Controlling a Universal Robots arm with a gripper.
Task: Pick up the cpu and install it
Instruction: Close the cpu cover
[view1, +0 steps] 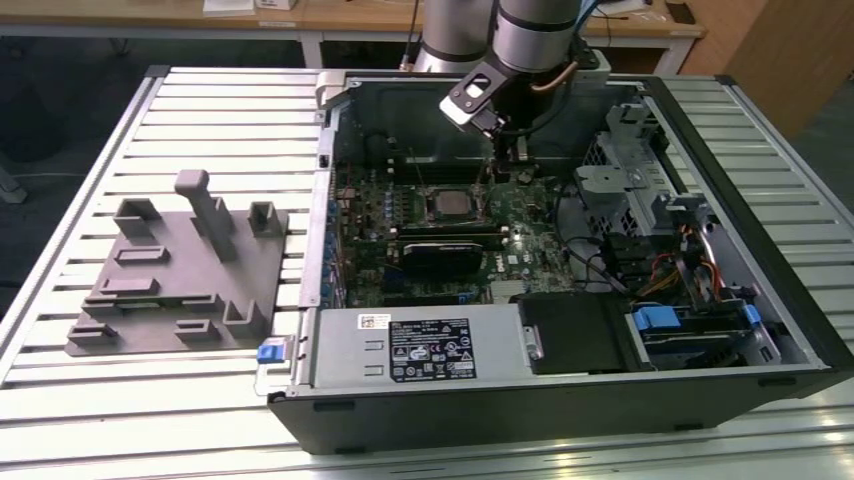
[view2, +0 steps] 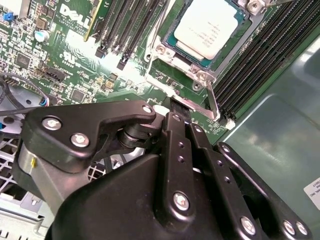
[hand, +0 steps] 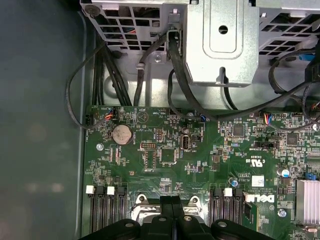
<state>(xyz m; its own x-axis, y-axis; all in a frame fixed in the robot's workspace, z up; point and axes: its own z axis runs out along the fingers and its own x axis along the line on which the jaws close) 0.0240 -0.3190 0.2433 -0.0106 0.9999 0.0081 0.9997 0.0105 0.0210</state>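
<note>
Inside the open pc case (view1: 561, 425), which lies on its side on the slatted metal table (view1: 80, 400), the arm (view1: 534, 30) reaches down from the far side w/ the gripper (view1: 514, 158) low over the green motherboard (view1: 541, 240). The cpu (view1: 450, 205) sits near the middle of the board, silvery top up. It's just to the exterior view's left of the gripper tip & a bit nearer the camera, not in the claw.

In the second wrist view the cpu (view2: 207, 27) lies flat inside the metal socket frame (view2: 165, 52), pale rim showing, w/ screws at the frame corners. A thin metal lever (view2: 212, 102) runs beside the frame's edge. The gripper (view2: 179, 106) tip is right by that lever's low end; can't tell if it touches.

The claw looks closed. In the first wrist view the gripper (hand: 172, 201) has its two fingers (hand: 166, 205) side by side w/ just a seam between, and nothing is seen held.

Black memory slots (view2: 127, 30) flank the socket on both sides. Elsewhere on the board, in the first wrist view, there's a round coin battery (hand: 121, 134) & black cables (hand: 175, 60) looping up to a perforated metal cage (hand: 220, 40).

Outside the case, to the exterior view's left, a grey fixture (view1: 180, 265) stands on the table, well apart from the arm. A silver box (view1: 414, 345) w/ a white label sits in the case's near part.
</note>
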